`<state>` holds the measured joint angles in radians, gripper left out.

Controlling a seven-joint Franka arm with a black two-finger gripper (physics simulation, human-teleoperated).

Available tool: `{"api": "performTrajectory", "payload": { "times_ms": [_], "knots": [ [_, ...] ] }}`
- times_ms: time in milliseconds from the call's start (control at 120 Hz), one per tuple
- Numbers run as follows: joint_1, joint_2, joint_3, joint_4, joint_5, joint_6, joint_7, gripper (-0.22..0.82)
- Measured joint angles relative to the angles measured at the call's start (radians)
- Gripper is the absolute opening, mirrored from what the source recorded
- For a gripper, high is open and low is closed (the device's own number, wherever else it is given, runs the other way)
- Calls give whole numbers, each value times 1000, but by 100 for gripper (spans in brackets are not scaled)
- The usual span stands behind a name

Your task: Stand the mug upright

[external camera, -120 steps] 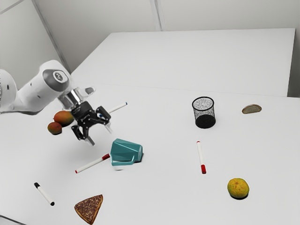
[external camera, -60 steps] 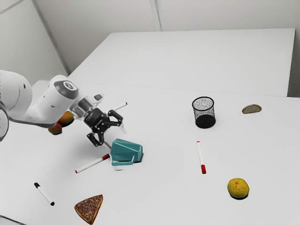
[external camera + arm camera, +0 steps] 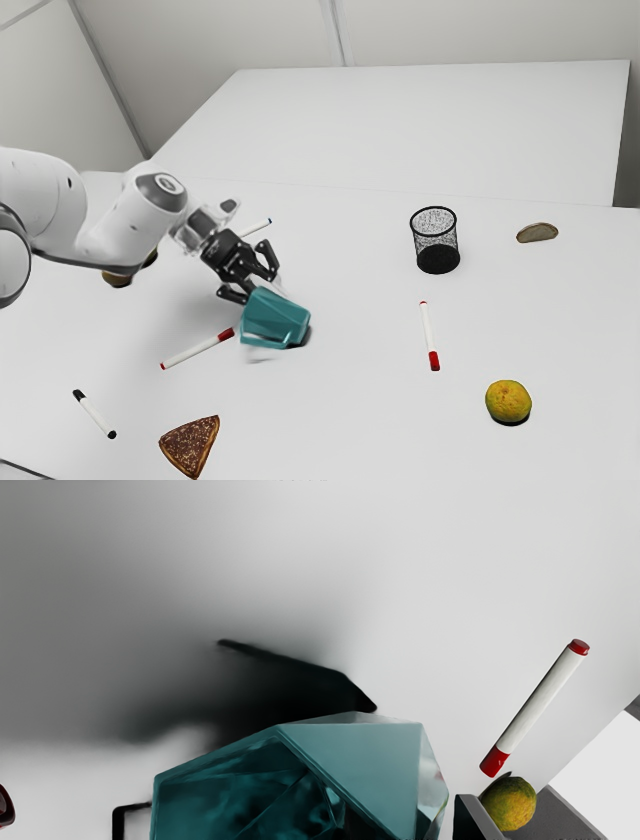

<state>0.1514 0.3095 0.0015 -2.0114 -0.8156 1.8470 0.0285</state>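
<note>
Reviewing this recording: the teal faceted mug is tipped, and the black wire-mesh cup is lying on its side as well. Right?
Not quite: the black wire-mesh cup isn't on its side; it stands upright, as the exterior view shows. The teal faceted mug is indeed tipped.

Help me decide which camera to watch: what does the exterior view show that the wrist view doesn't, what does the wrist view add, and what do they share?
Exterior view: the arm, black mesh bin, triangular brown slice, black-ended marker and half-round brown item.
Wrist view: the dark inside of the mug.
Both: the mug, the table, the yellow-green fruit and the red-ended marker near that fruit.
</note>
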Motion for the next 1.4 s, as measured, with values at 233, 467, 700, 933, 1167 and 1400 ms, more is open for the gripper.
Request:
{"api": "performTrajectory", "payload": {
  "times_ms": [233, 467, 700, 933, 1167, 1400],
  "knots": [
    [-1, -2, -39, 33, 8, 16, -9, -12],
    [-43, -36, -64, 34, 94, 55, -43, -16],
    [-130, -142, -73, 37, 422, 128, -82, -17],
    [-167, -151, -104, 37, 733, 225, -114, -18],
    [-167, -141, -116, 30, 868, 301, -137, -18],
    [-167, -103, -117, 26, 889, 335, -157, -18]
  ]
}}
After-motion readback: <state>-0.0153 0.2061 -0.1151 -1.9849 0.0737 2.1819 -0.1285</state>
